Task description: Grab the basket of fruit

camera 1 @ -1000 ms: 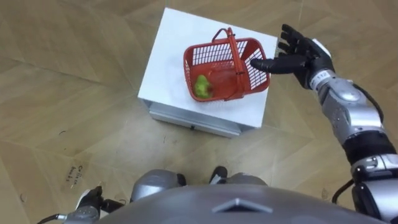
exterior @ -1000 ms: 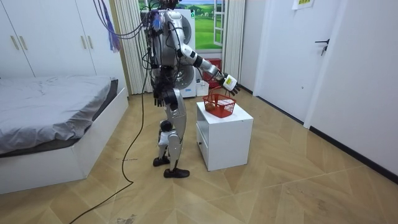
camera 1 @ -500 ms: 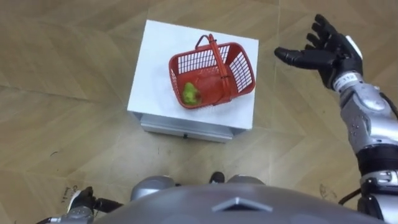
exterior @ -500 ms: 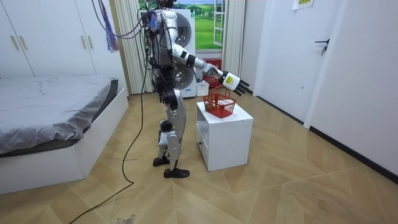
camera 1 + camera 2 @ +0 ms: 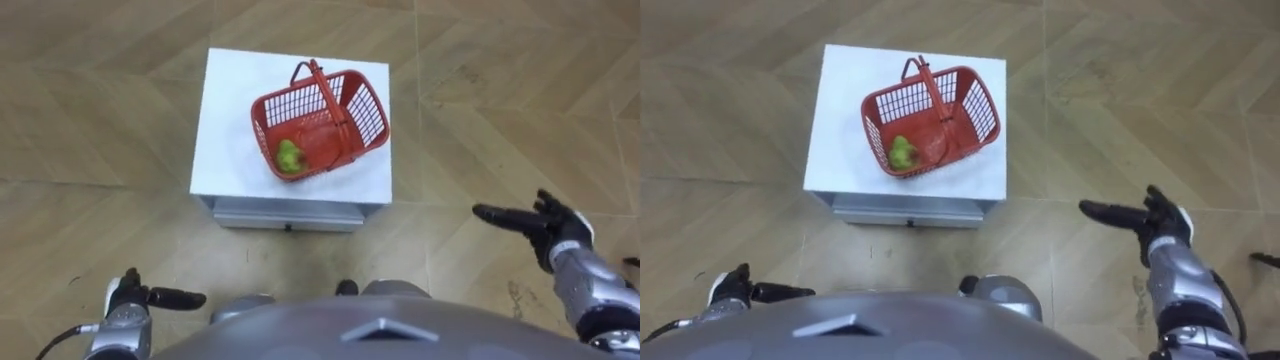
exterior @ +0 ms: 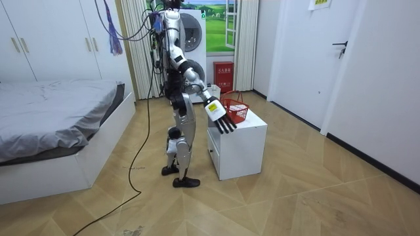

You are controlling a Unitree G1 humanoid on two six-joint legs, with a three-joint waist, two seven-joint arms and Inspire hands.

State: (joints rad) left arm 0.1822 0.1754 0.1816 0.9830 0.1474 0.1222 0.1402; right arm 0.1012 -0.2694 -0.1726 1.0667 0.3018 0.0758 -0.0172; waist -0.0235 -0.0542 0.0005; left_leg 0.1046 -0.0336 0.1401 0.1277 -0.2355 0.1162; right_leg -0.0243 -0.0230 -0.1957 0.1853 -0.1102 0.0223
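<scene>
The red plastic fruit basket (image 5: 345, 115) stands on a white cabinet (image 5: 228, 110), its handle (image 5: 324, 92) upright. A green fruit (image 5: 288, 155) lies in its near left corner. My right hand (image 5: 538, 222) hangs open and empty over the floor, low and to the right of the cabinet, well away from the basket. My left hand (image 5: 132, 300) hangs at the lower left with relaxed fingers and holds nothing. In the room view I stand upright at the cabinet's side, with the right hand (image 6: 220, 117) lowered in front of the basket (image 6: 235, 111).
The cabinet has a drawer front (image 5: 285, 214) facing me. Wooden floor lies all round it. In the room view a bed (image 6: 52, 121) is at the left, a washing machine (image 6: 193, 29) behind me and a door (image 6: 298, 59) at the right.
My right arm has swung from beside the basket, out to the right, then down to my side. The basket has stayed on the cabinet. The head camera has shifted.
</scene>
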